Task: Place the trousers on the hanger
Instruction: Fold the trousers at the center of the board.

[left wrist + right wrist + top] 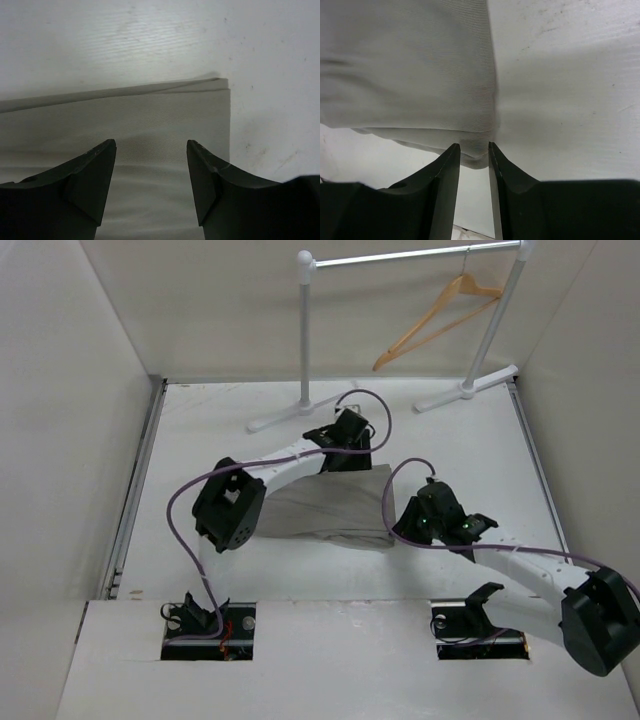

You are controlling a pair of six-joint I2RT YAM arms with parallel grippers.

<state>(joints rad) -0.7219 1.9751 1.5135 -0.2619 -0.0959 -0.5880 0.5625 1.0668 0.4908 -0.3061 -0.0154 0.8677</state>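
The trousers [325, 505] are seen folded flat in the middle of the table [230, 420], between the two arms. The hanger [440, 315] is hung on the rail [400, 257] at the far side, well apart from the cloth. The left gripper [150, 170] is held over the far edge of the trousers with its fingers spread wide, and nothing is gripped by it. The right gripper [474, 155] is almost pressed together, and a small corner of the cloth is lying loose beneath its fingers.

No cloth is caught there, so that corner could be left behind when the trousers are lifted. The cloth is soft and folded in layers, so only the top layer might be picked up and the rest left to fall open. The hanger is hung loosely by its hook, so it could be swung or knocked off the rail when the legs are pushed over its bar.
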